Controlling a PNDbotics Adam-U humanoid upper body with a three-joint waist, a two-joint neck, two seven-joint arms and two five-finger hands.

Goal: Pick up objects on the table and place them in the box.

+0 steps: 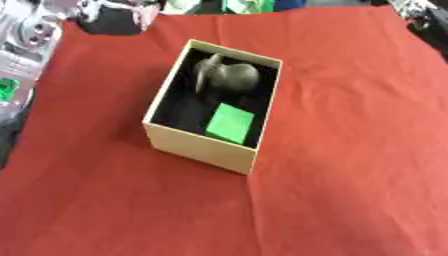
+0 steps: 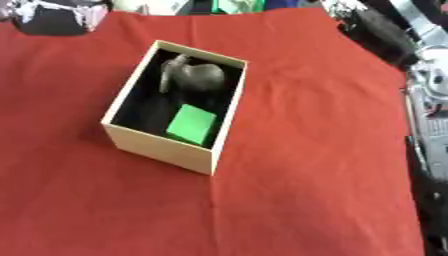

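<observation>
Presently box point(image 1: 200, 148) sitting mid-tabletop point(image 1: 350, 150), green block point(image 1: 230, 123) and grey lump point(image 1: 229, 76) lying inside; both hands partly showing, state untellable; task seemingly finishing, nothing remaining outside box

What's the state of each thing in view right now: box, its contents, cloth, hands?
box: open-topped, upright on the cloth
green block: inside the box, near end
grey object: inside the box, far end, shape unclear
red cloth: spread over the table, lightly creased
hands: both show partly in either view
</observation>
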